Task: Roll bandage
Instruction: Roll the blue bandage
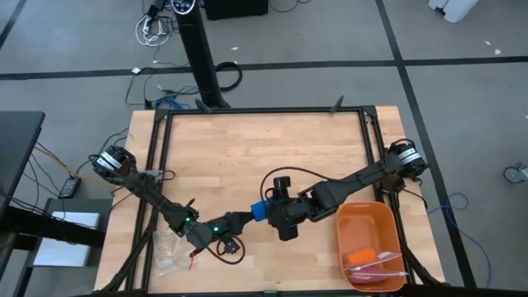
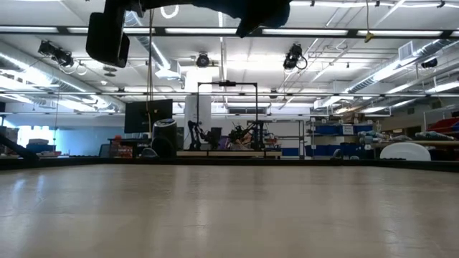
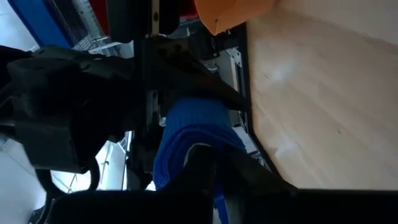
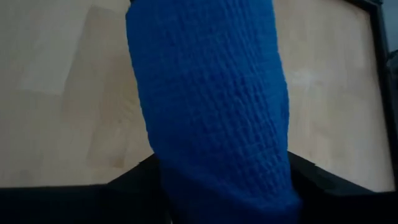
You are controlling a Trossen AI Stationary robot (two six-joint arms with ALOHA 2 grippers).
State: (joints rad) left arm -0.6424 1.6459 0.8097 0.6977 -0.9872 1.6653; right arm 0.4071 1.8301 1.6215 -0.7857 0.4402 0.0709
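Note:
The bright blue bandage is a short thick roll held in the air above the table's near middle, between my two grippers. My left gripper comes in from the table's left and is shut on it. My right gripper comes in from the right, slanting down, with the roll between its fingers. In the left wrist view the bandage stands just beyond my own dark fingers. In the right wrist view the bandage fills the middle of the picture. The low view shows only the arms' dark undersides at the top. My left gripper pinches the end of the bandage that faces it, coming in level from the table's left. One dark finger lies over the blue layers and hides the exact place. The bandage is lifted clear of the table. My right gripper has the roll between its two fingers, one finger on each of two opposite sides. The blue weave reaches from finger to finger. The fingers slant down from the table's right. The roll stands lengthwise away from the fingers, clear of the table.
An orange tray with a few small items stands at the near right corner. A clear plastic bag lies at the near left. A black frame borders the wooden top, whose far half is bare wood.

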